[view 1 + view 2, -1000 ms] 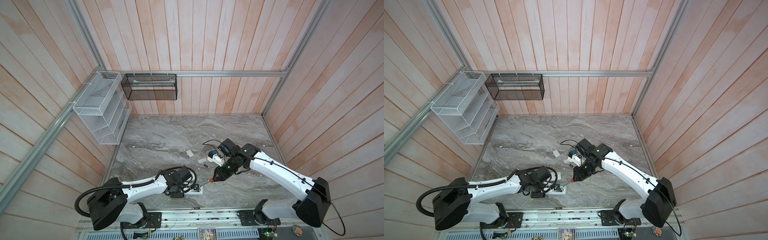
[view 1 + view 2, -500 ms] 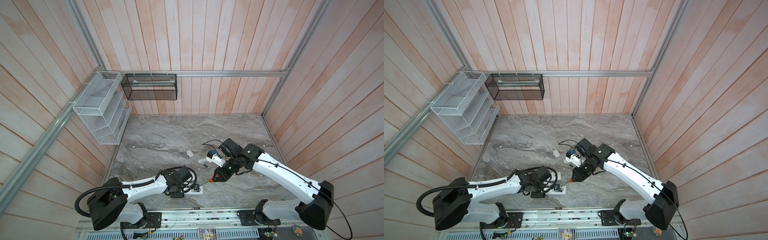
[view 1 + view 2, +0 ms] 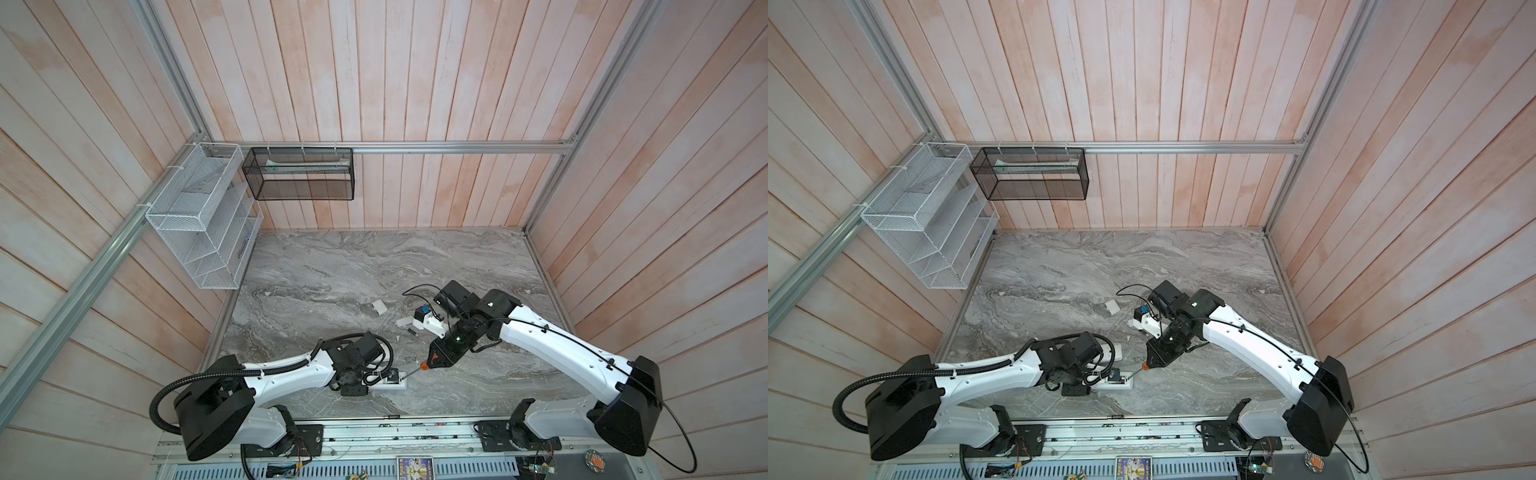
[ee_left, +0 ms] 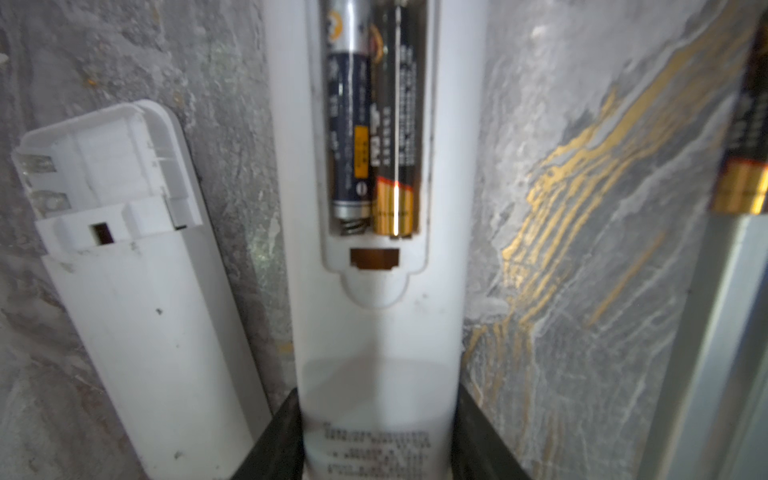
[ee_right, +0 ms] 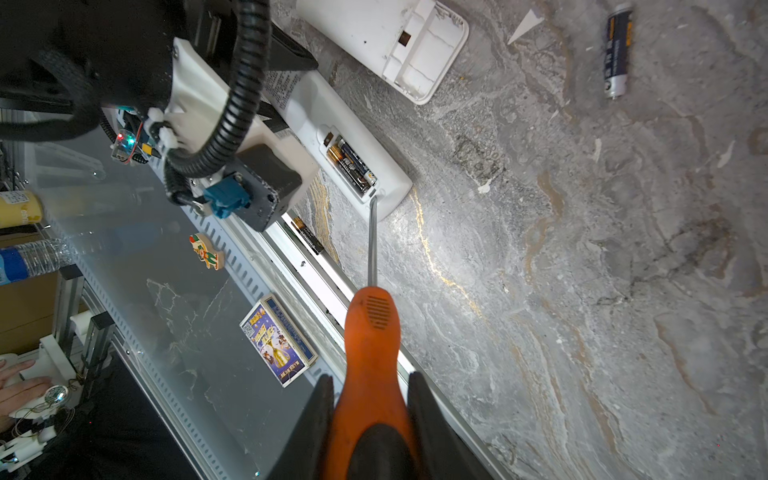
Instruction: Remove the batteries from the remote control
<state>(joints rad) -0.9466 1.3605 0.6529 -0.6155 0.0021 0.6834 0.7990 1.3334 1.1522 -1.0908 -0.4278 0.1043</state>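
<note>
The right arm (image 3: 540,340) has eased its screwdriver (image 3: 423,365) closer to the remote (image 3: 397,385) at the tabletop's (image 3: 332,270) 6 o'clock edge. In a top view one loose battery (image 3: 412,332) lies at the remote's 1 o'clock, two white covers (image 3: 379,306) farther on. Left wrist: left fingers (image 4: 274,440) clamp that remote, two batteries (image 4: 351,124) in its bay; a second remote (image 4: 145,332) lies beside. Right wrist: right fingers (image 5: 320,424) squeeze the orange handle; four batteries show.

Robot lab test cell: pale plank walls (image 3: 415,83) enclose a marble-look tabletop (image 3: 332,266); aluminium rails (image 3: 457,147) carry a white basket (image 3: 195,232) and black basket (image 3: 299,174); left arm (image 3: 286,376) and right arm (image 3: 552,345) are mounted along the front edge.
</note>
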